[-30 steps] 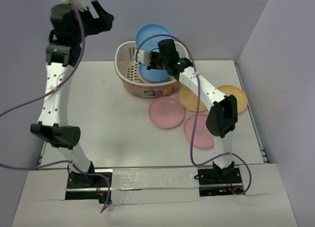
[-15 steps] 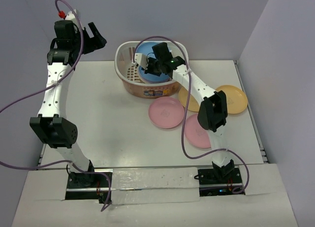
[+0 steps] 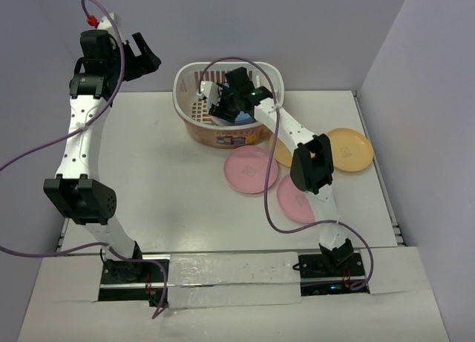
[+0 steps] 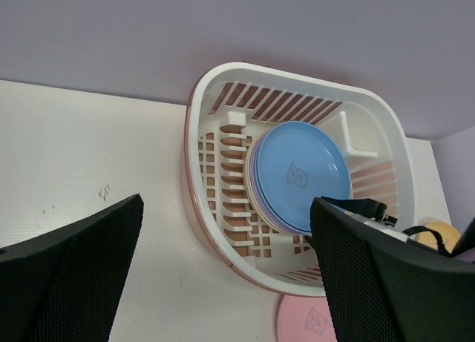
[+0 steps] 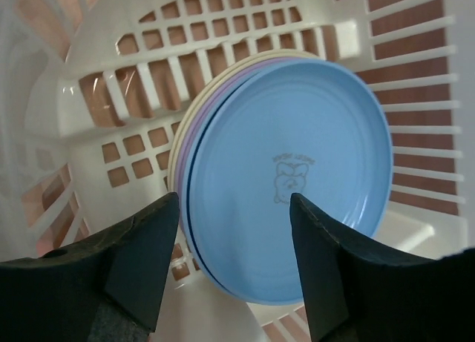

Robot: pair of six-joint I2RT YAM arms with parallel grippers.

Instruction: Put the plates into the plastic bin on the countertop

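My right gripper (image 5: 234, 231) is down inside the plastic bin (image 5: 223, 15) with its fingers spread apart and holding nothing. Straight ahead of them a blue plate (image 5: 297, 171) lies flat, its face up. It lies on a stack of cream and lilac plates (image 5: 182, 145) flat on the bin's floor. Neither of my pads seems to touch it, so I judge this plate seated.

My left gripper (image 4: 226, 208) hangs high at the far left, fingers also apart and empty, looking down on the bin from well away.

What matters for the next move is where the remaining plates lie. All of them sit flat on the countertop (image 3: 163, 156), to the near right of the bin on my right arm's side. One pink plate (image 3: 251, 170) lies just near of the bin. A second pink plate (image 3: 297, 199) is nearer again and further right. A yellow-orange plate (image 3: 350, 149) sits out at the right, and another (image 3: 284, 153) is partly hidden under my forearm.

So I judge the right arm the closer one. It would have to rise clear of the rim, then pull back toward me and right. Being round and flat, a plate gives no long axis to line up on, only a rim edge to pinch.
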